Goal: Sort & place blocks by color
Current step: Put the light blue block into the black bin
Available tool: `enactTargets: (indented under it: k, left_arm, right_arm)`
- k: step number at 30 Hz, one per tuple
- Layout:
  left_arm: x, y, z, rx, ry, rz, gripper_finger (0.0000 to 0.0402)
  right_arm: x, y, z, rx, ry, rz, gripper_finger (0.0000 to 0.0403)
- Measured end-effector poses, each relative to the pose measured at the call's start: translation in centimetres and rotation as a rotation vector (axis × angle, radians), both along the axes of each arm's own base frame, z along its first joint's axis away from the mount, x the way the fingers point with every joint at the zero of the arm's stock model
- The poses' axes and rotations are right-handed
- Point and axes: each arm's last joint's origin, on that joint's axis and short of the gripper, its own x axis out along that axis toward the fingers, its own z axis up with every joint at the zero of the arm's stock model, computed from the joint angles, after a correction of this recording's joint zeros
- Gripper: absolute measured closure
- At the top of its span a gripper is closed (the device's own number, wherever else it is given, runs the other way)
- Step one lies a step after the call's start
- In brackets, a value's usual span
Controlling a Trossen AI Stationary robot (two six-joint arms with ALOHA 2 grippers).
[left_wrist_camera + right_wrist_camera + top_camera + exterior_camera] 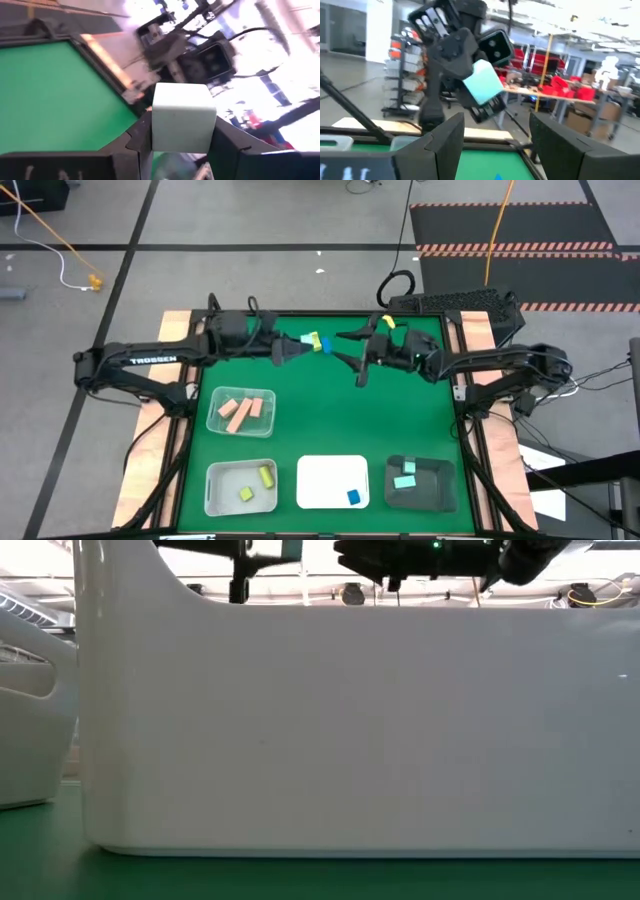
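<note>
Left pincer (177, 145) clamped on pale mint block (183, 117), raised over bench (300, 430) toward twelve o'clock; right pincer (358, 358) apart, empty.

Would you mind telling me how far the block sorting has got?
Done: pink blocks in one clear tray, yellow-green in another, a blue one on the white tray, mint in the dark tray. In hand: left gripper holds a mint block. Left: blocks near the far edge.

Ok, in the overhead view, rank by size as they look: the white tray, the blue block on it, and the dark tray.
Largest to smallest:
1. white tray
2. dark tray, which looks nearly as big, so the first two places are a close call
3. blue block, far smaller than either
</note>
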Motion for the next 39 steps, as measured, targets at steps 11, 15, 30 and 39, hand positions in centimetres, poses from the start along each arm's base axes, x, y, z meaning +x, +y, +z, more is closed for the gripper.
enactTargets:
  k: [11,15,30,39]
  left_arm:
    - [1.2,-3.5,-0.6,-0.043,0.014,-0.093,0.0266]
    - [1.7,-4.7,-0.8,-0.05,0.014,-0.109,0.0266]
    - [3.1,-6.2,-1.9,-0.102,0.016,-0.167,0.0266]
    - [3.1,-6.3,-1.8,-0.133,0.007,-0.166,0.0266]
  right_arm:
    - [3.7,3.8,-0.8,-0.112,0.02,0.018,0.0179]
    - [4.1,4.4,-0.9,-0.13,0.041,-0.035,0.0179]
    - [4.3,6.9,-0.2,-0.187,0.016,0.031,0.0192]
    - [4.3,7.0,-0.3,-0.157,0.03,0.032,0.0282]
